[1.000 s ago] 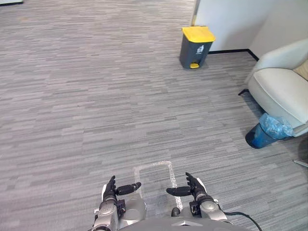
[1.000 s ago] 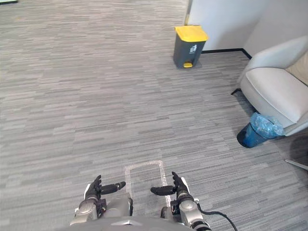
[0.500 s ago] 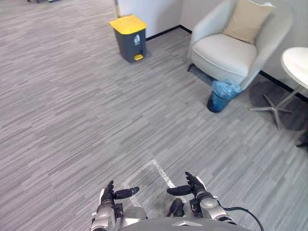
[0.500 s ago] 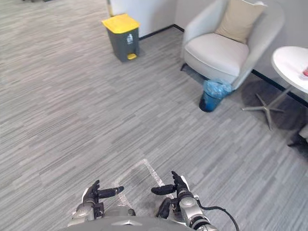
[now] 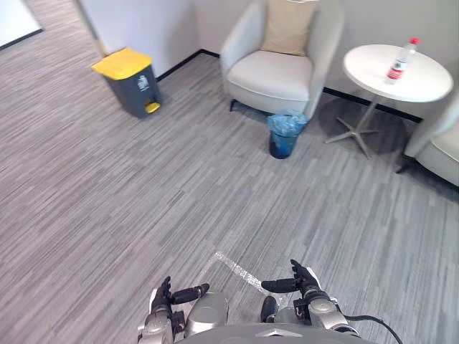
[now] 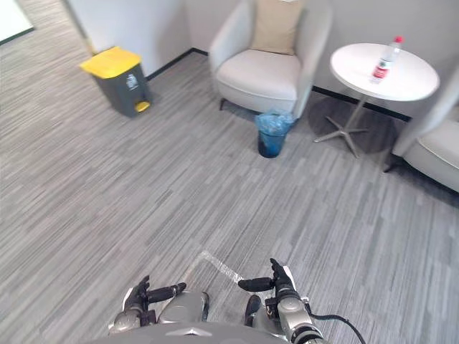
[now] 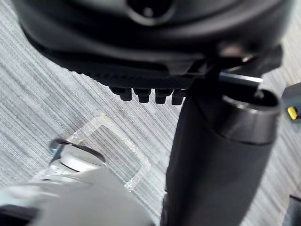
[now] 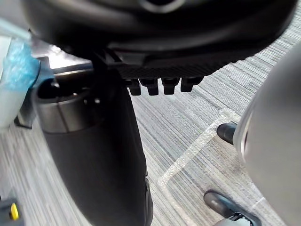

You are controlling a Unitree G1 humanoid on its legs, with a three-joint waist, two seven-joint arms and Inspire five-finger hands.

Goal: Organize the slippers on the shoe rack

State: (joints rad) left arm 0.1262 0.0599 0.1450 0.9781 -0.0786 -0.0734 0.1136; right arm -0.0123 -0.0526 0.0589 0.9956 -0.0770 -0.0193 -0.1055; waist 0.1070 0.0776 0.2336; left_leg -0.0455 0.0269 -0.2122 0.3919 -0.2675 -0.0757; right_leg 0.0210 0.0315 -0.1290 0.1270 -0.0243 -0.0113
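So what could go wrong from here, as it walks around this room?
1. Walking ahead, it might kick over the small blue-bagged bin standing by the armchair.
2. Further right, the round table has splayed feet to trip on, and a bump could topple the bottle on it.
Its left hand and right hand are open and empty, so nothing can be dropped.

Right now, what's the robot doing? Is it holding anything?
Nothing is being handled yet. The robot's left hand and right hand hang low in front of it, open and holding nothing, above the grey carpet. Ahead stand a yellow-lidded bin, a pale armchair with a blue-lined bin at its foot, and a round white table bearing a bottle.
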